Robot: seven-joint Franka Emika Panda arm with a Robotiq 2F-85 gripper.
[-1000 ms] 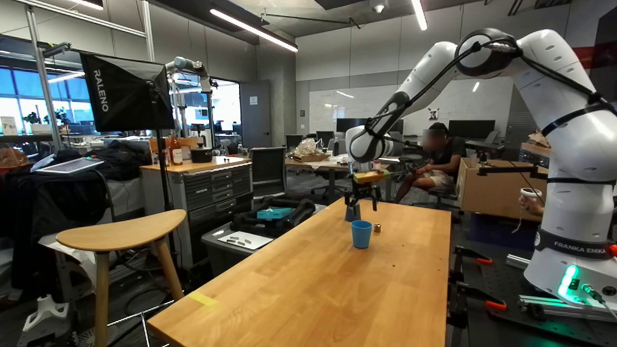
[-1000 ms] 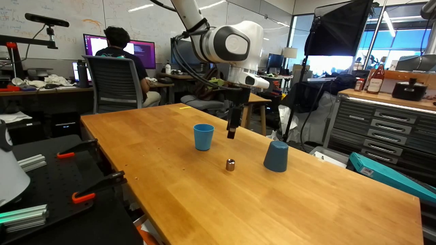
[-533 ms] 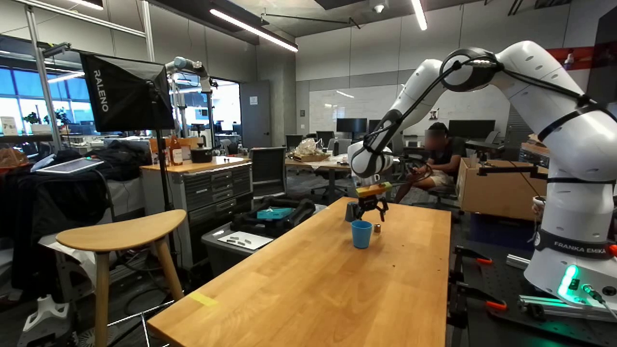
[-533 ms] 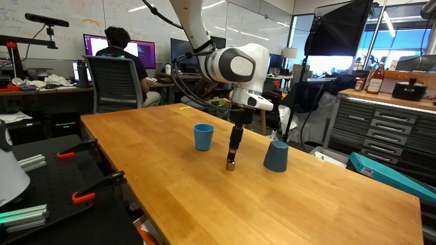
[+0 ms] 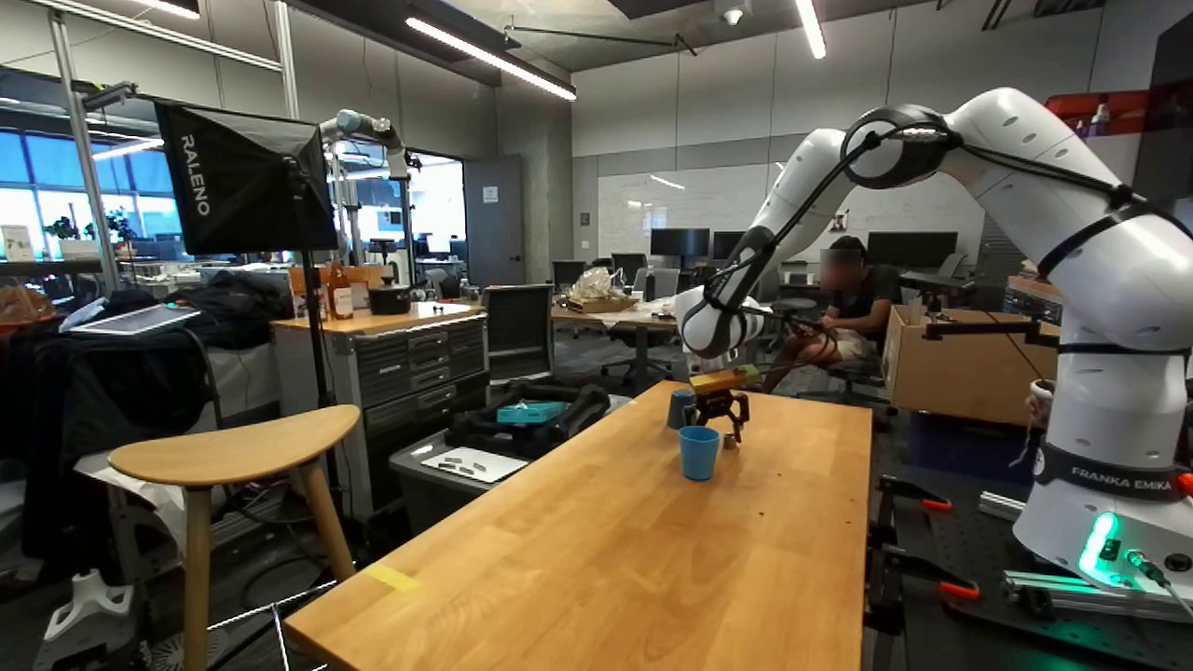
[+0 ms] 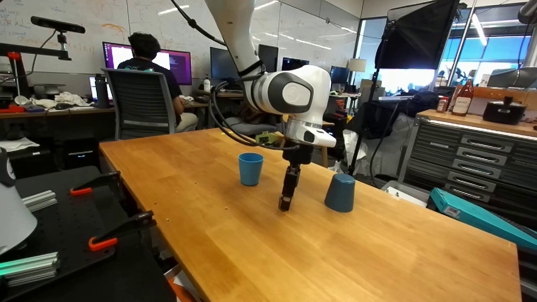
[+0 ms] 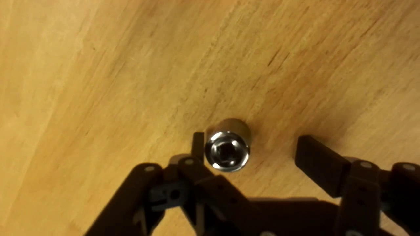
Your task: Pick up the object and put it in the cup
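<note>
The object is a small shiny metal cylinder (image 7: 227, 151) standing on the wooden table. It also shows in an exterior view (image 5: 730, 443). My gripper (image 7: 250, 147) is open and low over the table, with the cylinder between its fingers. The cylinder is close beside the left finger (image 7: 198, 146) in the wrist view; a wide gap separates it from the right finger (image 7: 320, 164). In an exterior view the gripper (image 6: 284, 206) hides most of the cylinder. The blue cup (image 6: 251, 170) stands upright and apart from the gripper; it also shows in an exterior view (image 5: 699, 454).
A darker blue cup (image 6: 340, 193) stands upside down on the table (image 6: 356, 260), on the gripper's other side from the upright cup. Clamps with orange ends (image 6: 102, 244) grip the table's edge by the robot base. A wooden stool (image 5: 242, 445) stands beside the table.
My gripper has come down from above the table to the metal cylinder, its fingers starting to close. The cylinder and both cups have not visibly moved.
</note>
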